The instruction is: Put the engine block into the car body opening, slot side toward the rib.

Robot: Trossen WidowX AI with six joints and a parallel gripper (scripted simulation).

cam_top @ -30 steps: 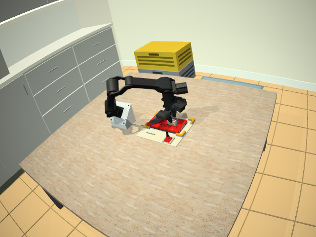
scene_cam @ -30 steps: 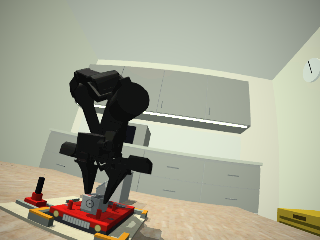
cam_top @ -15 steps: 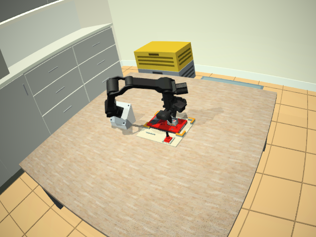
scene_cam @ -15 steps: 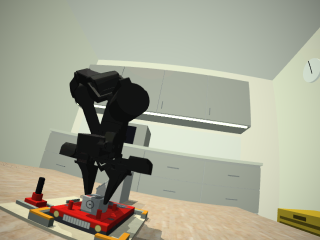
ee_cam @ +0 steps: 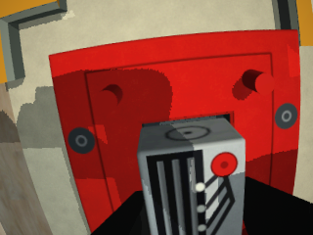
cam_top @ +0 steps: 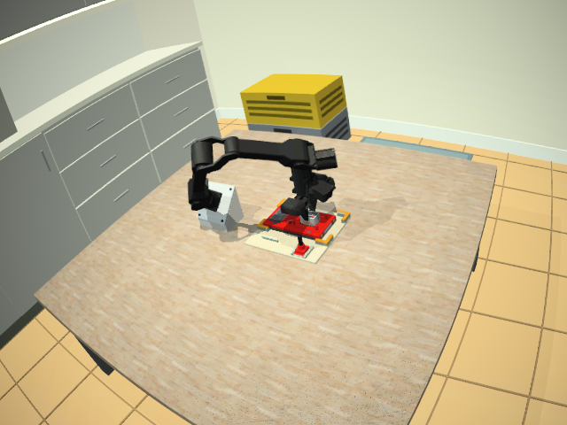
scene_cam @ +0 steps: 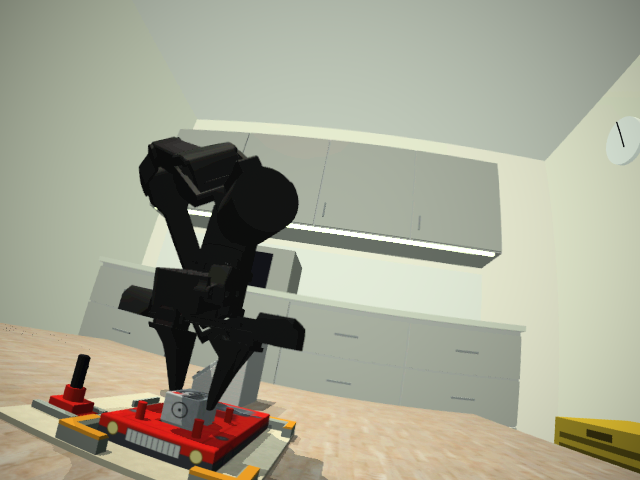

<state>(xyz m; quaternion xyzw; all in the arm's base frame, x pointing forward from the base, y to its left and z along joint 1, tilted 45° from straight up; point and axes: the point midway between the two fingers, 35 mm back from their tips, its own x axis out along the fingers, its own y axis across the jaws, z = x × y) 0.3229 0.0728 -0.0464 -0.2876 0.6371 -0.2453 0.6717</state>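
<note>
The grey engine block [cam_top: 311, 219] [scene_cam: 174, 408] [ee_cam: 234, 139] is upright over the middle of the red car body [cam_top: 326, 228] [scene_cam: 124, 419] [ee_cam: 196, 88], with much of its height above the red top. A dark strip of the opening [ee_cam: 226, 117] shows beside the block's far edge in the wrist view. My gripper [cam_top: 308, 215] [scene_cam: 193, 398] [ee_cam: 193, 195] points down and is shut on the block, one finger on each side. The block's lower end, its slot and the rib are hidden, so the depth and the slot's side cannot be told.
Short red posts [scene_cam: 197, 428] [ee_cam: 264, 83] stand around the block. Orange-topped corner brackets [cam_top: 324, 240] [scene_cam: 82, 427] hold the body on a cream board [cam_top: 279, 243]. A black stick on a red base [cam_top: 301, 250] [scene_cam: 74, 393] stands beside it. A pale angled box [cam_top: 233, 210] is near the arm's base.
</note>
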